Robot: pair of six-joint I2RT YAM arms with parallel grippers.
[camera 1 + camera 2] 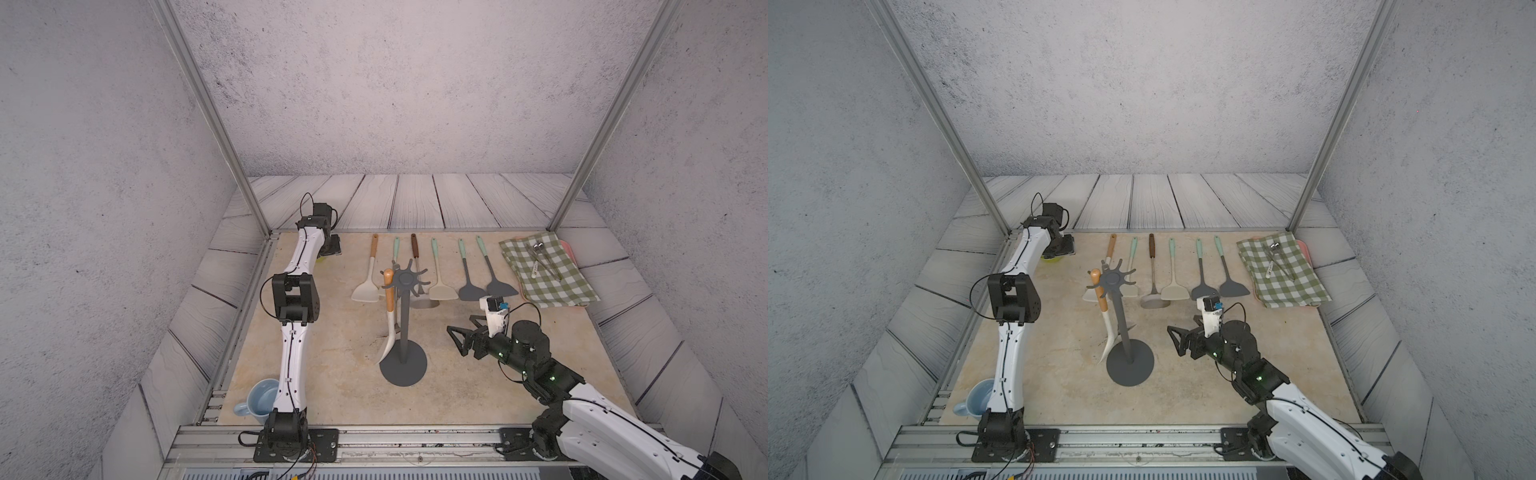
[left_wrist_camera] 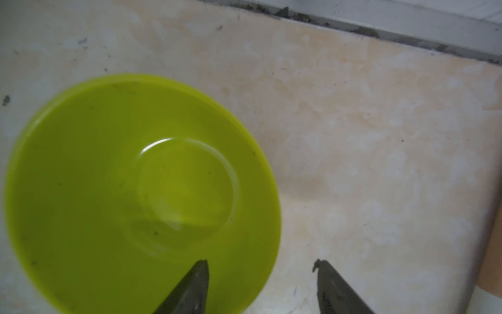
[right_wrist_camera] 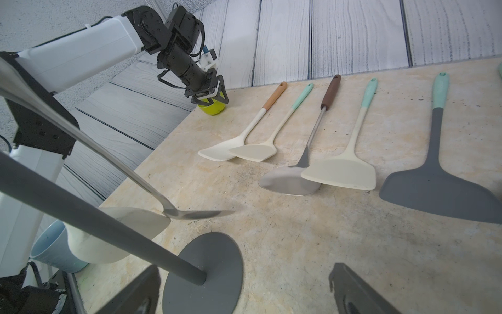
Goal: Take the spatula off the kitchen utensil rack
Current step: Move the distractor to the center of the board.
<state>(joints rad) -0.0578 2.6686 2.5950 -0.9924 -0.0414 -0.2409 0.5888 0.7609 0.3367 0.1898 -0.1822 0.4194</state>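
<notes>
The right hand (image 1: 460, 332) is hovering low over the worktop (image 1: 332, 374), its fingers standing wide apart and gripping nothing, and is pointing at the kitchen utensil rack (image 1: 409, 372) nearby without touching it. The rack is standing upright mid-worktop, with a cream spatula (image 1: 389, 291) hanging by its orange handle from a prong on the side away from that hand. A steel spatula (image 3: 173, 213) is hanging beside it. The left hand (image 2: 260, 265) is reaching into the far left corner, its fingers partly apart and straddling the rim of a green bowl (image 2: 108, 190), neither clearly pressing it. A row of spatulas (image 1: 443, 289) is lying behind the rack
</notes>
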